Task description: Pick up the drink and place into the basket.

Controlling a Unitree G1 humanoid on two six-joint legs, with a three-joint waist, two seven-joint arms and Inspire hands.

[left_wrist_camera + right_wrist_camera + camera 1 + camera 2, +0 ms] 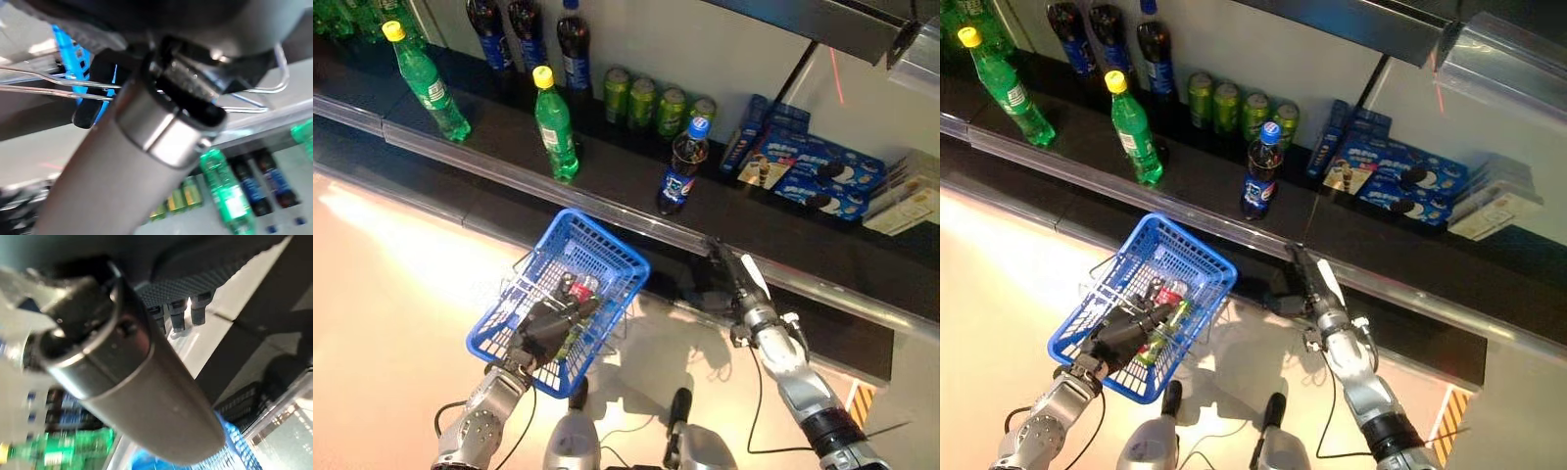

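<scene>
A dark cola bottle (pixel 682 166) with a blue cap stands upright near the front edge of the black shelf (pixel 607 186). My right hand (pixel 736 279) reaches forward just below that shelf edge, a little right of the bottle. Its fingers (pixel 178 316) are straight and hold nothing. The blue wire basket (pixel 607 250) hangs in front of the shelf, left of the right hand. My left hand (pixel 543 328) is curled round its metal handles (pixel 58 85). A red-topped item (pixel 578 287) and something green lie inside the basket.
Two green bottles (pixel 555 122) (pixel 429 83) stand on the shelf to the left. Dark bottles (pixel 573 44) and green cans (pixel 656 103) line the back wall. Blue biscuit boxes (pixel 813 171) lie on the right.
</scene>
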